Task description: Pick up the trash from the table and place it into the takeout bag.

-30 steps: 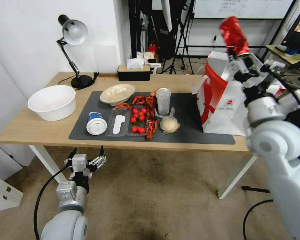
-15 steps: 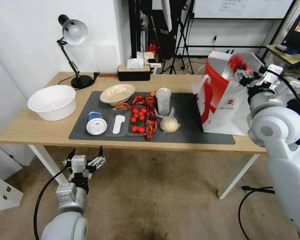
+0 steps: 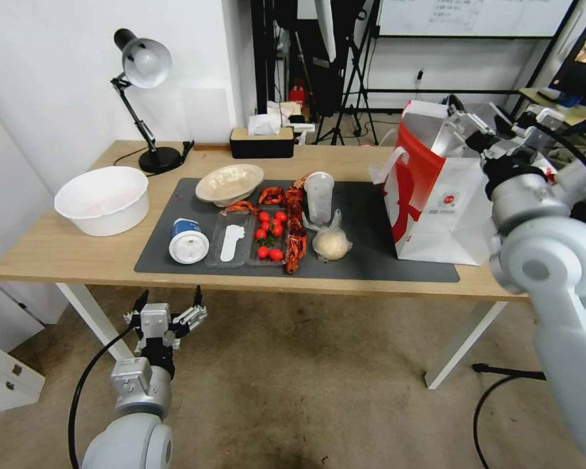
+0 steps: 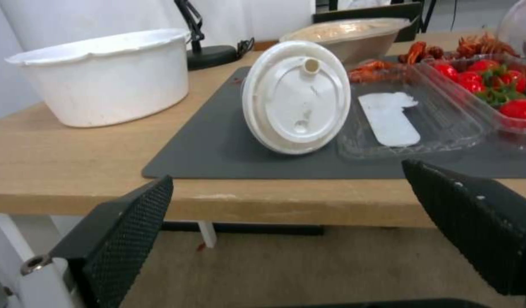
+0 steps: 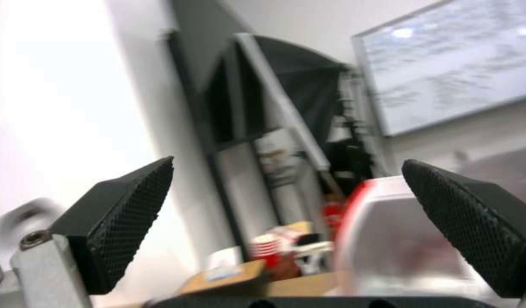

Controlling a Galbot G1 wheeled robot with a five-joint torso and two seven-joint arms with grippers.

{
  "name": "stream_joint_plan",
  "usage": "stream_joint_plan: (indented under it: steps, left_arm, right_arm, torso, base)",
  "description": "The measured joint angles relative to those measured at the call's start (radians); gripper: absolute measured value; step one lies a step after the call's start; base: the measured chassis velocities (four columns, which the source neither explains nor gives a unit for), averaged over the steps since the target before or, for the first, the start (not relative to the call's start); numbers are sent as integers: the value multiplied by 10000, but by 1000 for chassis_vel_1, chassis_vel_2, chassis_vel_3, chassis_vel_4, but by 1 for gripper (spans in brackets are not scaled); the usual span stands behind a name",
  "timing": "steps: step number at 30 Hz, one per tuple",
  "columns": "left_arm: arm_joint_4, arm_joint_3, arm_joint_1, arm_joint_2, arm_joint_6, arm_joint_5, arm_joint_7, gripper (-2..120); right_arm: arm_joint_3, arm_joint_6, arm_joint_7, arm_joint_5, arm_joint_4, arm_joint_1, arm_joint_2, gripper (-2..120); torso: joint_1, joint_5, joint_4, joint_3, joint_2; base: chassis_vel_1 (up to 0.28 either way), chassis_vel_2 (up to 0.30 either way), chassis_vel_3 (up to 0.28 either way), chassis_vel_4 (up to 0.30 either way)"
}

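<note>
While the right gripper (image 3: pixel 465 124) hangs wide and empty over the bag (image 3: pixel 436 202), lift straight up — the far-right rim is close.

Table (image 3: pixel 65 251): light wood, white legs, dark grey mat.
Takeout bag (image 3: pixel 436 215): white, red side panel, upright at mat's right end, mouth open, silvery lining.
Cup (image 3: pixel 318 195): clear, on its side on mat.
Wrapped ball (image 3: pixel 331 244): pale, just before cup.
Tub (image 3: pixel 188 241): blue-white, on side.
Shallow bowl (image 3: pixel 229 183): beige, at mat's back.
</note>
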Motion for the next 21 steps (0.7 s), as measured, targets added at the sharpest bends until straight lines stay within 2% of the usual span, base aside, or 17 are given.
stream_joint_plan:
  steps: [2, 4, 7, 8, 9, 11, 12, 16, 17, 20, 21]
  left_arm:
    - [0, -6, -10, 39, -54, -47, 0, 100]
    - [0, -6, -12, 58, -82, -68, 0, 100]
    - [11, -16, -29, 174, -263, -200, 25, 100]
    - [11, -16, -29, 174, -263, -200, 25, 100]
    - [29, -30, -34, 229, -315, -229, 53, 100]
    - [51, -68, -40, 322, -400, -275, 84, 100]
    - [51, -68, -40, 322, -400, -275, 84, 100]
    - [140, -103, -61, 496, -538, -412, 127, 100]
    - [140, -103, -61, 496, -538, -412, 127, 100]
    - [232, -101, -118, 593, -617, -475, 155, 100]
    - [232, -101, -118, 593, -617, -475, 155, 100]
  right_arm:
    - [-145, 485, -840, -662, 380, -968, -58, 100]
    - [-185, 610, -1053, -880, 471, -1242, -61, 100]
    - [-330, 1511, -1964, -2967, 619, -2550, -13, 100]
    - [-330, 1511, -1964, -2967, 619, -2550, -13, 100]
    - [-343, 1720, -2134, -3534, 619, -2927, 12, 100]
    - [-396, 1997, -2196, -4370, 681, -3701, 127, 100]
    - [-396, 1997, -2196, -4370, 681, -3701, 127, 100]
    - [-555, 2742, -1907, -6111, 500, -5143, 683, 100]
    - [-555, 2742, -1907, -6111, 500, -5143, 683, 100]
    - [-891, 3455, -1294, -7381, 39, -6181, 1127, 100]
    - [-891, 3455, -1294, -7381, 39, -6181, 1127, 100]
  torso:
    - [-1, 1, -1, 0, 0]
    - [0, 2, 0, 0, 0]
    - [-1, 2, 2, -1, 0]
    - [-1, 2, 2, -1, 0]
    - [0, 1, 1, 0, 0]
    - [0, 1, 0, 0, 0]
    - [0, 1, 0, 0, 0]
    - [-1, 2, -1, -1, 0]
    - [-1, 2, -1, -1, 0]
    - [-1, -1, 0, -1, -1]
    - [-1, -1, 0, -1, -1]
  base:
    - [0, 0, 0, 0]
    - [0, 0, 0, 0]
    - [0, 0, 0, 0]
    - [0, 0, 0, 0]
    - [0, 0, 0, 0]
    - [0, 0, 0, 0]
    - [0, 0, 0, 0]
    - [0, 0, 0, 0]
    - [0, 0, 0, 0]
    - [0, 0, 0, 0]
    - [0, 0, 0, 0]
